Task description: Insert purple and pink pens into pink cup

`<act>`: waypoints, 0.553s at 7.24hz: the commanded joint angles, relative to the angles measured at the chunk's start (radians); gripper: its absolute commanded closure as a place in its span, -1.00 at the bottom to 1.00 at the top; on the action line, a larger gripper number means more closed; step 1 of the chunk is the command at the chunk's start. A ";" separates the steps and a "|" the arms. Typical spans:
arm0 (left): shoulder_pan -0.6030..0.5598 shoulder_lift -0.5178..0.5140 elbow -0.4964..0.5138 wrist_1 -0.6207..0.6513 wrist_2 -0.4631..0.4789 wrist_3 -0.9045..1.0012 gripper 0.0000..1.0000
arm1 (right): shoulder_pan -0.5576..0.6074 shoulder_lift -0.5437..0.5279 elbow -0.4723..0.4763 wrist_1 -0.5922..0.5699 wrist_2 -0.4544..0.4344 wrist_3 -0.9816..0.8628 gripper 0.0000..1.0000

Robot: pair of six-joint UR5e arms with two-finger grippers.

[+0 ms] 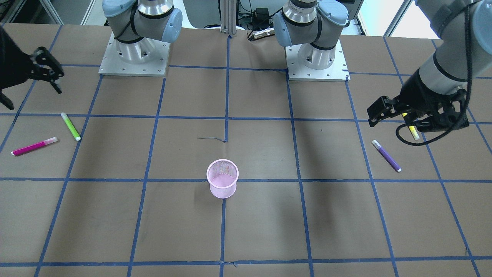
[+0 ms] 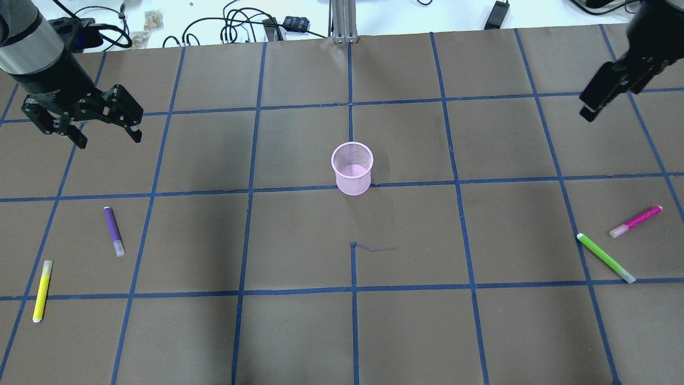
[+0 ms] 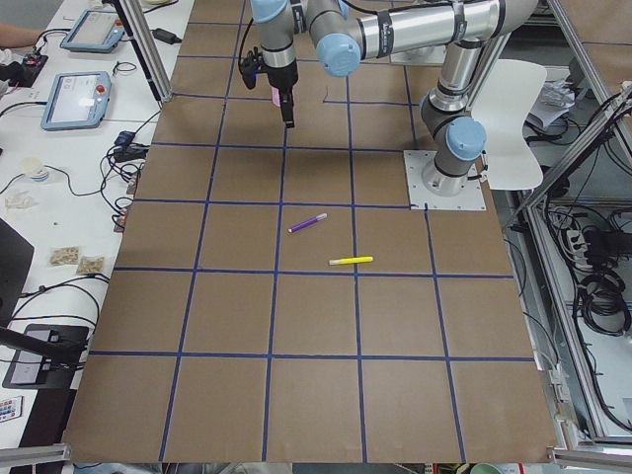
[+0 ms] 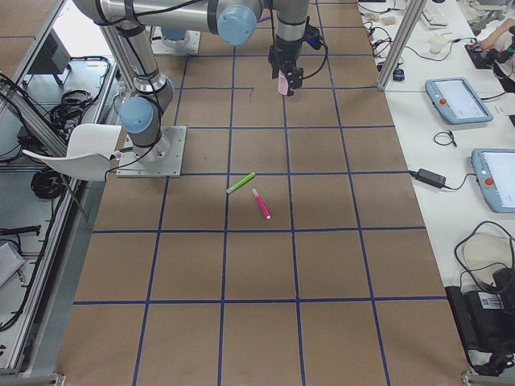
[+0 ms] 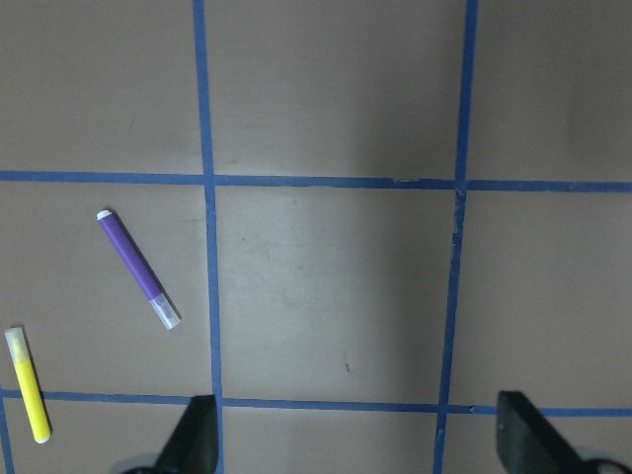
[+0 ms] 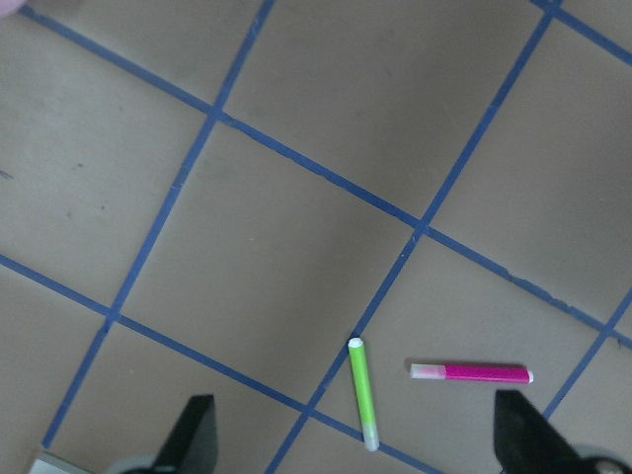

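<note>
The pink mesh cup (image 1: pixel 222 179) stands upright and empty at the table's middle (image 2: pixel 351 168). The purple pen (image 2: pixel 113 231) lies flat on the robot's left side, also in the left wrist view (image 5: pixel 138 269). The pink pen (image 2: pixel 636 221) lies flat on the robot's right side, also in the right wrist view (image 6: pixel 471 373). My left gripper (image 2: pixel 111 140) is open and empty, raised above the table, beyond the purple pen. My right gripper (image 2: pixel 590 107) is open and empty, raised well beyond the pink pen.
A yellow pen (image 2: pixel 42 290) lies near the purple pen, towards the table's left edge. A green pen (image 2: pixel 605 258) lies close beside the pink pen. Blue tape lines grid the brown table. Cables lie past the far edge.
</note>
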 commanded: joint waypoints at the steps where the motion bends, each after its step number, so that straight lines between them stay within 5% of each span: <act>1: 0.119 -0.043 -0.071 0.117 0.004 0.011 -1.00 | -0.166 0.002 0.095 -0.179 0.003 -0.316 -0.99; 4: 0.177 -0.122 -0.148 0.277 0.004 0.045 -1.00 | -0.356 0.001 0.259 -0.262 0.007 -0.536 -1.00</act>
